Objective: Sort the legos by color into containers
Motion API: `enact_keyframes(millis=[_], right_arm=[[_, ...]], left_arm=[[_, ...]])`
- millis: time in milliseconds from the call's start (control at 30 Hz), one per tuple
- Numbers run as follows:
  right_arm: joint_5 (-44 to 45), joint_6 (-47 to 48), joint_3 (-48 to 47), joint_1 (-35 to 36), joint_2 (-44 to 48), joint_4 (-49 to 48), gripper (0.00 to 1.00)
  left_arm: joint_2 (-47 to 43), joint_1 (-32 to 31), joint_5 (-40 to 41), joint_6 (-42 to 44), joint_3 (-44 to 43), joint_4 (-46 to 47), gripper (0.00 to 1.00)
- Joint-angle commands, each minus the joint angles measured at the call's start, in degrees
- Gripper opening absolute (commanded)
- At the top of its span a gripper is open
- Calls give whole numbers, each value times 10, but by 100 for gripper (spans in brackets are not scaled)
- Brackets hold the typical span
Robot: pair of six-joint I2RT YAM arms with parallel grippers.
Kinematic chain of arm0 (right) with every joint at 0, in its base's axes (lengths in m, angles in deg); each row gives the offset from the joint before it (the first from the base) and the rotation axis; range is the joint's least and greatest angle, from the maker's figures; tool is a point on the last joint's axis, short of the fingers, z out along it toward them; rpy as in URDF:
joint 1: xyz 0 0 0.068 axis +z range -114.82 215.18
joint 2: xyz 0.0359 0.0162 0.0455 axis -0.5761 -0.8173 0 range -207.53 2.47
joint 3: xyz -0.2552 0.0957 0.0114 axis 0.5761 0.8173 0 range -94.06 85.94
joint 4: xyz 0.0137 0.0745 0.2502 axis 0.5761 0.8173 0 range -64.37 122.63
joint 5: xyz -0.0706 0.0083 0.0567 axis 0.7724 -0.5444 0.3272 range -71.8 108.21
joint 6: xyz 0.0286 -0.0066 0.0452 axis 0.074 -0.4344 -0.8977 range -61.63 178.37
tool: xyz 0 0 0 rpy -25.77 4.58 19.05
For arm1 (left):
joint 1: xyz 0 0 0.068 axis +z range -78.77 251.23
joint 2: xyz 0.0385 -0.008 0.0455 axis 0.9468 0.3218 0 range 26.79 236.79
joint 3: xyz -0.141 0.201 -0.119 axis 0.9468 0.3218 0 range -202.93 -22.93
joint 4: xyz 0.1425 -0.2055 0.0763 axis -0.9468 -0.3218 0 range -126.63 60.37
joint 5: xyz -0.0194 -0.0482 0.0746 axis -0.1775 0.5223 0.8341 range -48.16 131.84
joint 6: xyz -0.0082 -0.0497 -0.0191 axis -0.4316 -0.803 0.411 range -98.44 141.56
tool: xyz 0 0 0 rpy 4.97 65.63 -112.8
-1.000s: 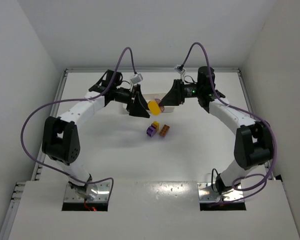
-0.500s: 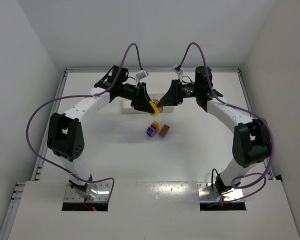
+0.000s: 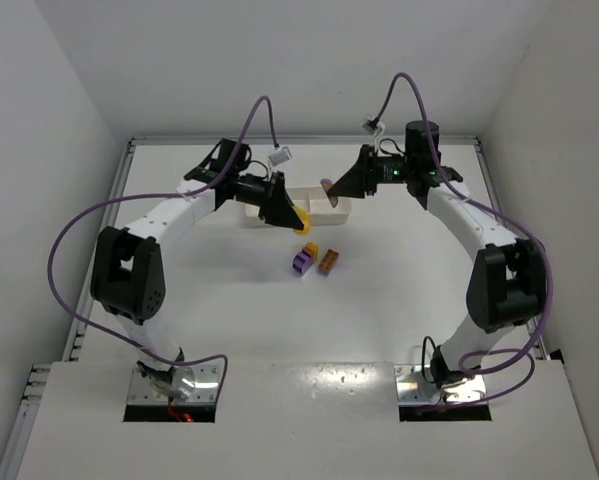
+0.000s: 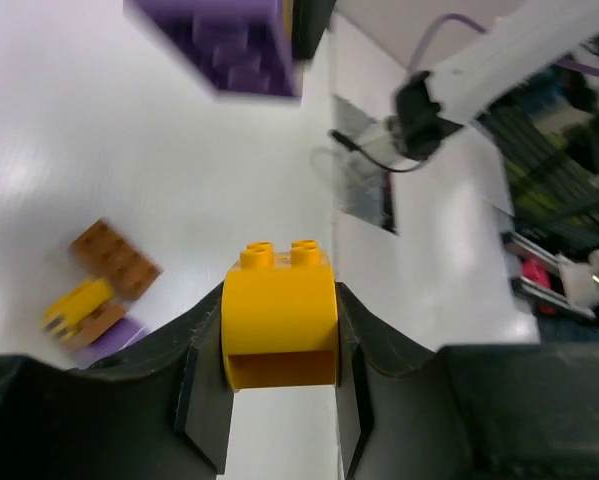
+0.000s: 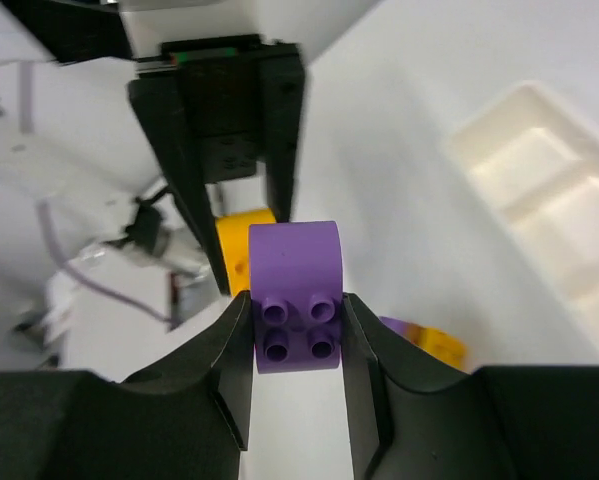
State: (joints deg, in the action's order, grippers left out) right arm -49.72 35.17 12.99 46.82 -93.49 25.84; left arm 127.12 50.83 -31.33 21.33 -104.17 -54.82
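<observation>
Yellow brick (image 4: 280,325) (studs up) between hand (image 4: 279,400) fingers

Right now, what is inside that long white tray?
No bricks show in the tray compartments the right wrist camera sees. From above, the left gripper with its yellow brick covers part of it, so that part is unknown.

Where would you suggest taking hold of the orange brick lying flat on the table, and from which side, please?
Probably from straight above, pinching the orange brick by its thin side edges. It lies flat and low, so nothing else offers a hold. Set the fingers on the two edges that do not face the purple-and-yellow stack, which sits close beside it and leaves little finger room there.
</observation>
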Motion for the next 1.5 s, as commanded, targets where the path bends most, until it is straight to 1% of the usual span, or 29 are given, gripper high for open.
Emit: enact_keyframes(millis=[0,33,67,133,167,200,233,267,300,333,433,467,600,667,833,1000,1067,1100,1133,1167,1233,1300,1333,1367,1400,1467], right_arm=[[113,140,-51,-11,-4,125,10],[140,148,-51,-11,-11,134,10],[186,149,-51,-11,-11,134,10],[246,149,-51,0,-17,134,9],[302,149,-51,0,-24,134,9],[323,139,-51,7,-33,134,9],[365,131,-57,8,-39,134,8],[385,124,-67,14,-46,134,8],[410,124,-82,19,-63,145,8],[444,119,-88,19,-72,145,8],[496,112,-105,24,-100,150,7],[496,112,-105,24,-107,150,7],[502,112,-110,30,-139,126,7],[502,112,-130,35,-164,126,7],[496,112,-144,35,-185,121,7],[491,112,-179,41,-216,128,7],[502,119,-191,41,-230,134,7],[503,119,-191,46,-230,134,9],[508,124,-191,46,-237,134,10],[508,124,-191,46,-237,134,11],[502,124,-197,46,-243,139,17],[502,129,-197,46,-249,139,20],[502,129,-202,46,-249,139,20],[508,129,-202,46,-249,139,22],[508,129,-202,46,-255,139,27],[521,129,-202,46,-255,145,33]], left_arm=[[-51,34,94,12,18,15,0],[-58,40,141,12,25,15,0],[-65,41,243,5,31,29,0],[-78,41,364,-24,52,67,0],[-78,41,455,-29,52,74,0],[-78,41,488,-29,52,74,0],[-70,41,515,-35,39,74,0],[-53,41,539,-41,31,74,0],[-43,41,585,-49,24,74,0],[-34,41,598,-57,10,74,0],[1,35,634,-67,-14,74,0],[8,35,652,-67,-14,74,0],[44,35,673,-72,-40,74,0],[65,35,673,-72,-53,74,0],[79,35,679,-72,-53,74,0],[96,35,679,-72,-64,74,0],[103,35,679,-72,-64,74,0],[103,35,679,-72,-64,74,0],[109,35,679,-72,-64,74,3],[109,35,679,-72,-70,74,9],[117,35,673,-72,-75,74,13],[130,35,668,-72,-81,74,18],[130,35,668,-72,-82,69,20],[137,35,668,-72,-88,69,24],[137,35,668,-72,-88,69,32],[137,35,668,-72,-88,69,42]])
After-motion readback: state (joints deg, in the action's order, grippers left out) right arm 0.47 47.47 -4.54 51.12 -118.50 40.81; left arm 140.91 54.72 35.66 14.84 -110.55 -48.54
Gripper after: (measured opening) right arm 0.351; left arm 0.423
